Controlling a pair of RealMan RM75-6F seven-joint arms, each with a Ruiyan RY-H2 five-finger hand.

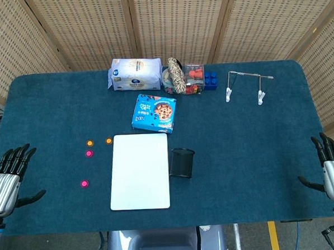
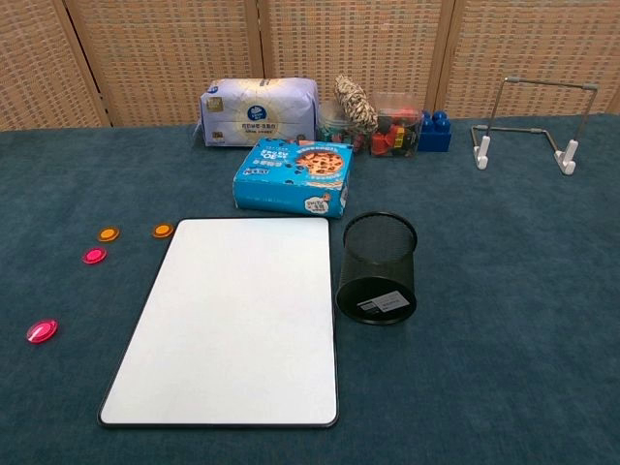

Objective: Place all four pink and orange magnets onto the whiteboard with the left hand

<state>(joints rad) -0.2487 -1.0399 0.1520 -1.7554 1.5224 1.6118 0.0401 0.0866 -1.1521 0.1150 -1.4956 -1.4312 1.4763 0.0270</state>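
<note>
The whiteboard [image 1: 139,170] [image 2: 232,315] lies flat at the table's front middle, bare. Left of it on the cloth sit two orange magnets [image 1: 90,143] [image 1: 108,141] [image 2: 108,233] [image 2: 163,230] and two pink magnets [image 1: 89,153] [image 1: 84,183] [image 2: 94,255] [image 2: 42,330]. My left hand [image 1: 10,177] hovers at the front left edge, fingers spread, holding nothing, well left of the magnets. At the front right edge my right hand [image 1: 333,165] is likewise open and holds nothing. Neither hand shows in the chest view.
A black mesh pen cup [image 1: 182,162] [image 2: 377,267] lies on its side right of the whiteboard. A blue cookie box [image 1: 154,113] lies behind the board. Along the back are a tissue pack [image 1: 134,74], a rope bundle [image 1: 177,75], a tub of bricks [image 1: 199,78] and a metal stand [image 1: 246,84].
</note>
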